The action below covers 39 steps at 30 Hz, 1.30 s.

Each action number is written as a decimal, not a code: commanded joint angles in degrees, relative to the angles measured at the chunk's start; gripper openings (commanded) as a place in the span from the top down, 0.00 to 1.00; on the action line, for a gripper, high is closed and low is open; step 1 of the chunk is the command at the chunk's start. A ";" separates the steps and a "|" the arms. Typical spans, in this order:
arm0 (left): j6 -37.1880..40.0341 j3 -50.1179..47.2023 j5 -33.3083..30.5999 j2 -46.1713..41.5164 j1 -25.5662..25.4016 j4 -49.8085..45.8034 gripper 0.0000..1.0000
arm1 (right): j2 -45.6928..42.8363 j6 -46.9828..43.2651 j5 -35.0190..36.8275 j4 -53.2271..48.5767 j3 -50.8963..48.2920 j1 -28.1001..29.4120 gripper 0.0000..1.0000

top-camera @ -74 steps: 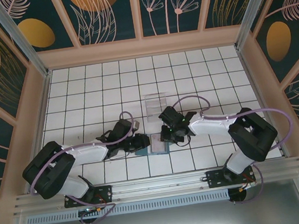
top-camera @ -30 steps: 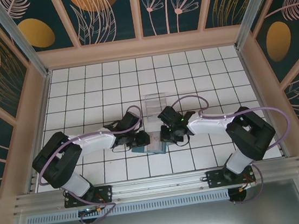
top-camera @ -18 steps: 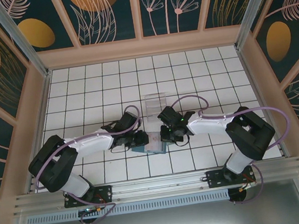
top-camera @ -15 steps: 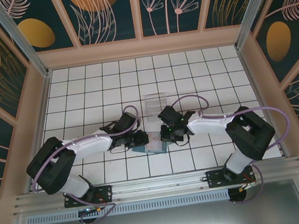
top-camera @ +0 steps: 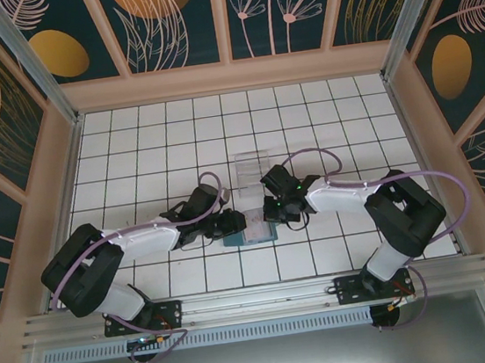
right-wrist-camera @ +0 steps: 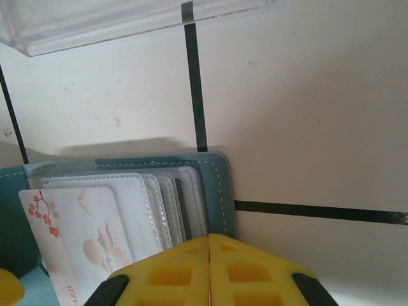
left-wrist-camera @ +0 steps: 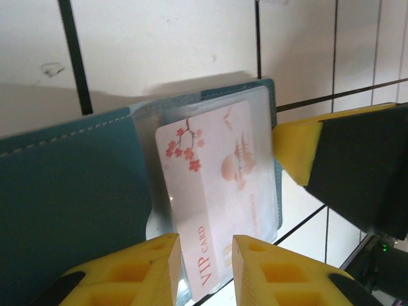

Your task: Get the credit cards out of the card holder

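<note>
The clenched right end effector is seemingly pinning the card holder to the desk; the left end effector, slightly released, is straddling a protruding credit card, needing a straight pull.

The card holder runs off the left edge, and the left end effector hides the credit card's lower corner.

Lab robot cell: white gridded table, botanical wall panels, aluminium frame.
</note>
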 commanded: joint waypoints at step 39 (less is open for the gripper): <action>-4.29 -6.49 8.29 4.42 3.33 13.21 0.88 | 1.07 0.04 3.85 -2.95 0.54 -0.09 0.92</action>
